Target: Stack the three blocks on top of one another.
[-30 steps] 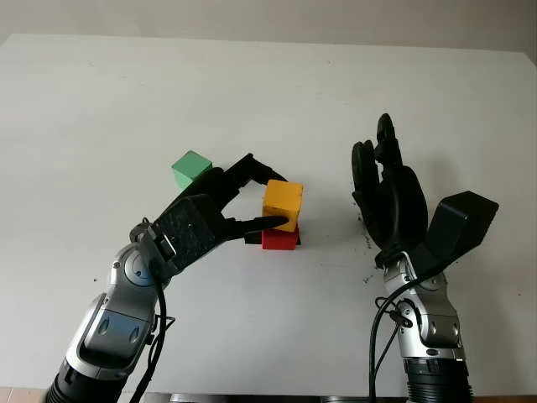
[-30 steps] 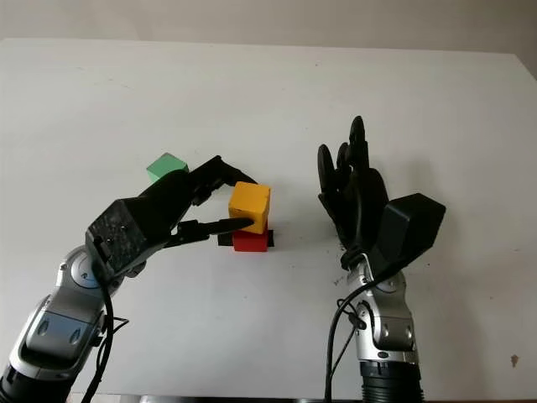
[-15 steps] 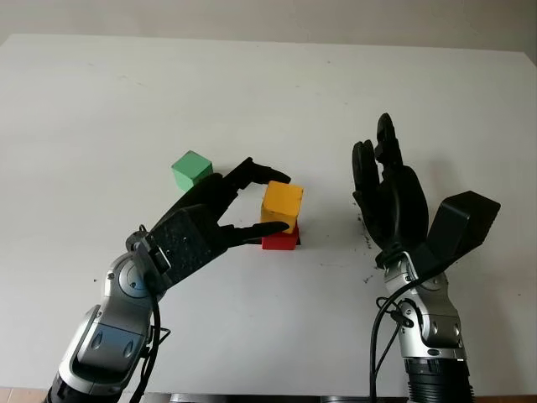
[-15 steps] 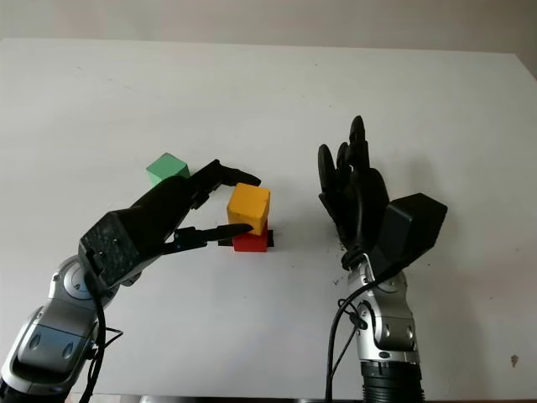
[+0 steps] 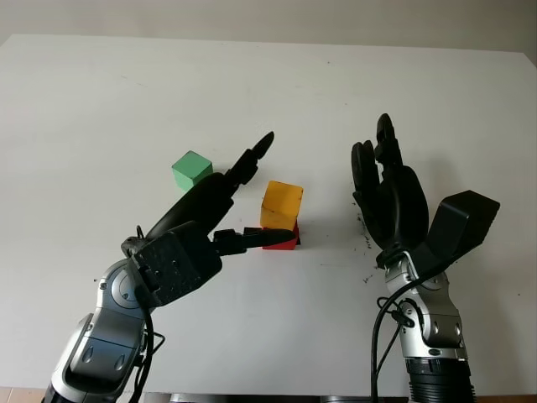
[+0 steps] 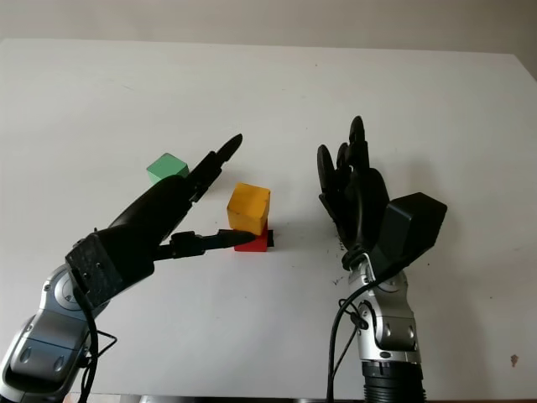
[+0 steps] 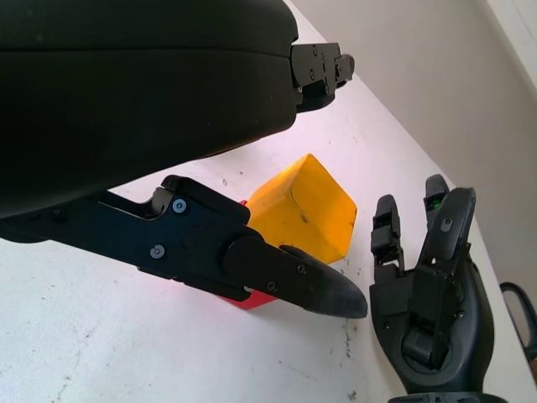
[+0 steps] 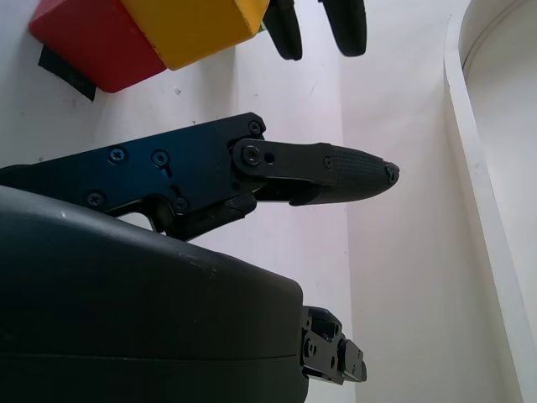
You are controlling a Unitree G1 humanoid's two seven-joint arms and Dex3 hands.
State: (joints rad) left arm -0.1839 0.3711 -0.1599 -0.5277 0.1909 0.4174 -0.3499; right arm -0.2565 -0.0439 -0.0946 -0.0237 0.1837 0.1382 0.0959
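Observation:
A yellow block [image 5: 281,205] sits on top of a red block [image 5: 285,243] near the table's middle. A green block [image 5: 191,170] stands alone on the table to their left, behind my left forearm. My left hand [image 5: 270,190] is open just left of the stack; its thumb [image 5: 267,238] points at the red block and its long fingers [image 5: 254,156] reach up past the yellow one without touching it. My right hand [image 5: 386,186] is open and upright, a short way right of the stack. The left wrist view shows the yellow block [image 7: 302,210] beyond the thumb.
The white table [image 5: 101,101] runs wide on all sides, with its far edge at the back. A small black patch [image 8: 64,72] lies under the red block. Dark specks [image 5: 367,245] mark the surface beside my right wrist.
My left hand has let go of the yellow block, opened its fingers and drawn back a little toward the lower left. The yellow block stays on the red one. The right hand has not moved.

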